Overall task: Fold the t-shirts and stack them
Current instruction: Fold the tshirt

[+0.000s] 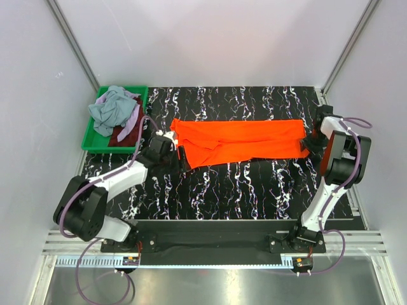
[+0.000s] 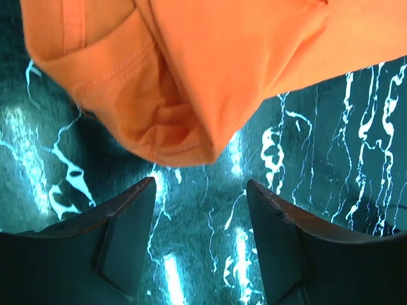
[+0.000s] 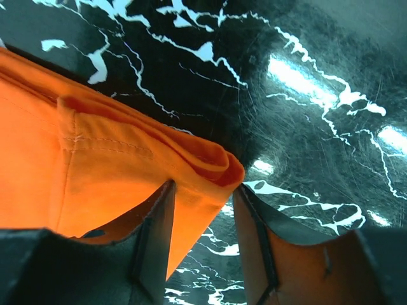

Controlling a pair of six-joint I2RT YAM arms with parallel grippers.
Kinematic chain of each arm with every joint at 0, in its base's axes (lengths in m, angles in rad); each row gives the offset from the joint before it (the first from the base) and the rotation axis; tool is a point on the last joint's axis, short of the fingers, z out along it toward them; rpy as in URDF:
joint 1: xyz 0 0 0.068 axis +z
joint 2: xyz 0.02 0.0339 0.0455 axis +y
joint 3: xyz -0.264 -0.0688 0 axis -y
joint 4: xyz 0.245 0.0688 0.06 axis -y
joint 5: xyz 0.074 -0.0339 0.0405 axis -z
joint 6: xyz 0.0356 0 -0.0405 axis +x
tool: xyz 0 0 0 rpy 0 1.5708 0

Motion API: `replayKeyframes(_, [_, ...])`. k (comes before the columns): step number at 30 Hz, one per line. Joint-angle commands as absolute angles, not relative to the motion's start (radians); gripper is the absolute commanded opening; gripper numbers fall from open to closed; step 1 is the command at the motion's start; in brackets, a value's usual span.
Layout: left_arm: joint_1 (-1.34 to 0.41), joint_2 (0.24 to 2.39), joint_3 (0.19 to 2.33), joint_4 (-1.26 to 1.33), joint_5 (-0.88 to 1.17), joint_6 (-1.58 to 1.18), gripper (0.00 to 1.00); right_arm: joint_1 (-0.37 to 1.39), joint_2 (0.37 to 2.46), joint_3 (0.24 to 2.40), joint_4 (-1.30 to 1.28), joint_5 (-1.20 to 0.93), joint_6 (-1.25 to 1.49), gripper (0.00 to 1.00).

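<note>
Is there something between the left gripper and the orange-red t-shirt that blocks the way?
Nothing visible does. In the left wrist view the left gripper stands open, and only bare black marbled table lies between its fingertips and the nearest folded edge of the orange-red t-shirt.

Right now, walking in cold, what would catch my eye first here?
The bright orange-red t-shirt, laid out as a long band across the middle of the black marbled table. Then the green bin at the far left corner, heaped with grey-blue, lilac and dark red shirts. The left tool and right tool flank the orange shirt.
</note>
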State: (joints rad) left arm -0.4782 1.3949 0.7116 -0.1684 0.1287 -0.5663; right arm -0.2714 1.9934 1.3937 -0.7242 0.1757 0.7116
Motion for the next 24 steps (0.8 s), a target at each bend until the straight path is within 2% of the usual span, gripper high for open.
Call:
replayKeyframes(1, [-0.483, 1.434, 0.753, -0.098, 0.095, -0.531, 0.64, -0.279, 2.011, 1.408, -0.690, 0.221, 0.723, 0.48])
replayKeyframes(6, [-0.483, 1.505, 0.787, -0.127, 0.052, -0.515, 0.61, -0.284, 2.025, 1.410, -0.690, 0.247, 0.713, 0.43])
replayKeyframes(9, [-0.482, 1.523, 0.784, -0.135, 0.020, -0.529, 0.44, -0.285, 2.026, 1.414, -0.686, 0.256, 0.701, 0.32])
replayKeyframes(10, [-0.482, 1.519, 0.782, -0.140, 0.014, -0.534, 0.32, -0.285, 2.026, 1.416, -0.687, 0.259, 0.696, 0.24])
replayKeyframes(11, [-0.482, 1.517, 0.784, -0.143, 0.006, -0.541, 0.23, -0.285, 2.028, 1.419, -0.689, 0.264, 0.695, 0.21])
replayKeyframes(13, [-0.482, 1.516, 0.799, -0.170, 0.003, -0.541, 0.12, -0.285, 2.029, 1.427, -0.692, 0.275, 0.683, 0.10])
replayKeyframes(14, [-0.482, 1.517, 0.816, -0.181, 0.003, -0.538, 0.00, -0.285, 2.029, 1.428, -0.696, 0.276, 0.678, 0.07])
replayKeyframes(17, [-0.480, 1.534, 0.850, -0.251, -0.038, -0.551, 0.00, -0.285, 2.022, 1.427, -0.704, 0.275, 0.669, 0.01])
replayKeyframes(24, [-0.480, 1.540, 0.897, -0.371, -0.049, -0.581, 0.00, -0.285, 1.982, 1.387, -0.736, 0.296, 0.637, 0.00])
